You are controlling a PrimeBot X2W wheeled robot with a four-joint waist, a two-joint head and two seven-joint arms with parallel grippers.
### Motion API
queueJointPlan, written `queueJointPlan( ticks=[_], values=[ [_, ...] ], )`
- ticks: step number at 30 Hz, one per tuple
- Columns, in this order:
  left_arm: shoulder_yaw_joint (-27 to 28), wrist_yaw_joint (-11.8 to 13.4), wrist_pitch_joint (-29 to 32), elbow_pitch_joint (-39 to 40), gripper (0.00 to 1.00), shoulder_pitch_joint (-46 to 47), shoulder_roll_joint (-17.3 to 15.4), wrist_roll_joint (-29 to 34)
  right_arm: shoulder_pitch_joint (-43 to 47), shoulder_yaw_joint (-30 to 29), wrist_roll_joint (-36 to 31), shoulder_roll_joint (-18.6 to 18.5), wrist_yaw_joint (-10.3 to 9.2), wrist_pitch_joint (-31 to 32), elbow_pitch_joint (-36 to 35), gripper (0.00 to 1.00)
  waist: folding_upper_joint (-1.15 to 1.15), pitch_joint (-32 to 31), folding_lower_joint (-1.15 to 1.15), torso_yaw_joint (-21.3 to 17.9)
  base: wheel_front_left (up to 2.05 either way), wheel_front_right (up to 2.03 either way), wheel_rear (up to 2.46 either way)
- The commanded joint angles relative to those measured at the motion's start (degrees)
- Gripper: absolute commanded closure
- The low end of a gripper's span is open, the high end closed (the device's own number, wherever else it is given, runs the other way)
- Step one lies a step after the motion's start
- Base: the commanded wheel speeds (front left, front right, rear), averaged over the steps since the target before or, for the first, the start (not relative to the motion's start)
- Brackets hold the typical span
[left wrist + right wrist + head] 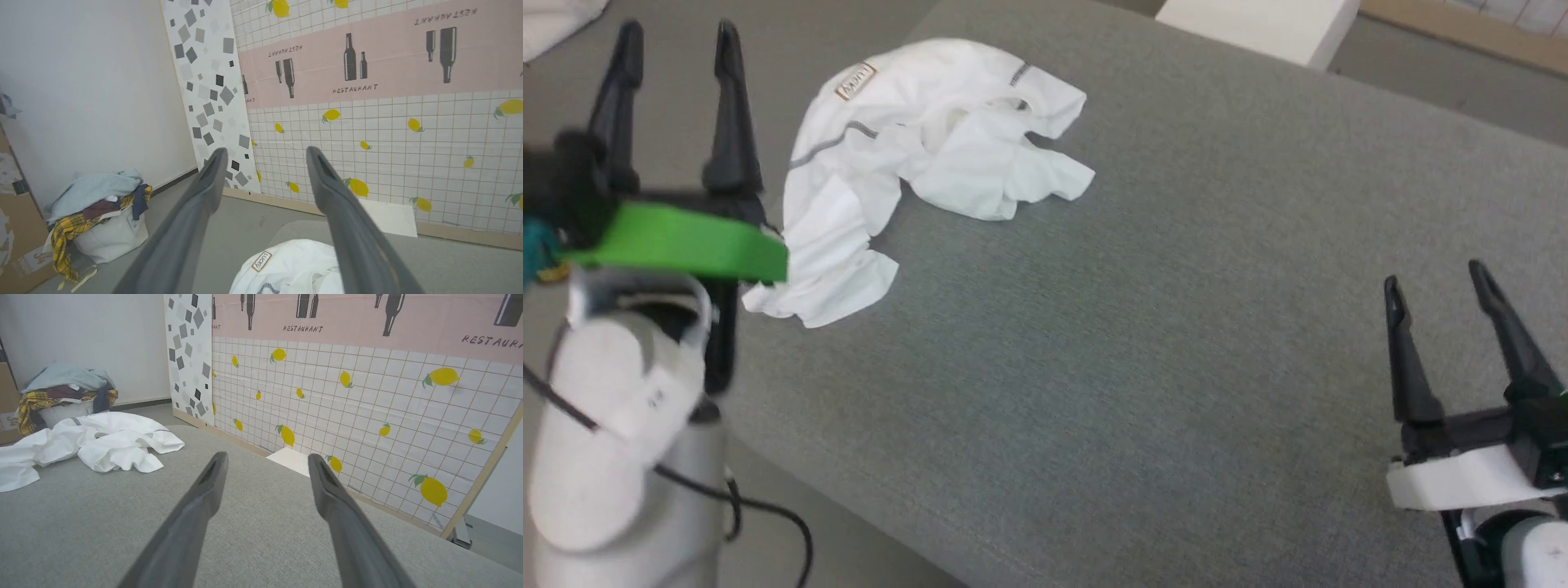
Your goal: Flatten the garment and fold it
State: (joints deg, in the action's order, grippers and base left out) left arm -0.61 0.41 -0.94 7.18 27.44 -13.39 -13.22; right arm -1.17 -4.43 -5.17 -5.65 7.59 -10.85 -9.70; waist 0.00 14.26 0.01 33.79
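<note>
**Crumpled T-shirt on the table, both end effectors empty**

Head view: the white T-shirt (915,155) lies in a rumpled heap on the far left part of the grey table (1143,327). It's bunched and folded over itself, with the little brown-bordered patch (855,82) facing up near its far edge. The left end effector (678,37) is up at the left, fingers spread wide with nothing between them. The green band (686,241) on that wrist overlaps the shirt's near left edge in the picture. It's blurry there, so I can't say if it actually touches the cloth. The right end effector (1435,279) is at the lower right over bare table, well apart from the shirt, also wide and empty.

Left wrist view: the left end effector (266,151) has its fingers splayed and points toward the lemon-tile wall (388,134). The T-shirt (294,265) shows low between them with its patch (261,261) visible. A laundry heap (98,196) sits on the floor (241,228) to the left.

Right wrist view: the right end effector (267,456) is wide over the grey table (81,522), holding nothing. The T-shirt (102,441) is off to the left, with the laundry heap (61,384) behind it.
</note>
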Motion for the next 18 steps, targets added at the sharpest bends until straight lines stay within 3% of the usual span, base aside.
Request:
queueJointPlan(
  ticks=[1, 7, 18],
  values=[
    [0.36, -0.88, 0.92, -1.79, 0.00, 2.83, -0.96, -0.85, -1.22, 0.31, -0.15, -1.07, -0.10, 0.89, -1.51, 0.00, 0.00, 6.47, -0.01, -2.47, 0.00, 0.00, 0.00],
    [2.25, -2.33, 5.79, -11.54, 0.00, 12.79, -3.03, -4.72, -3.66, 2.01, 1.58, -5.46, -0.10, 5.06, -8.52, 0.00, 0.00, 12.65, -0.01, -5.05, 0.00, 0.00, 0.00],
    [0.62, -2.94, 13.65, -27.18, 0.00, 17.85, -6.83, -4.14, -6.17, 2.59, 4.21, -9.64, -0.10, 10.45, -17.59, 0.00, 0.00, 20.89, -0.01, -9.38, 0.00, 0.00, 0.00]
  ],
)
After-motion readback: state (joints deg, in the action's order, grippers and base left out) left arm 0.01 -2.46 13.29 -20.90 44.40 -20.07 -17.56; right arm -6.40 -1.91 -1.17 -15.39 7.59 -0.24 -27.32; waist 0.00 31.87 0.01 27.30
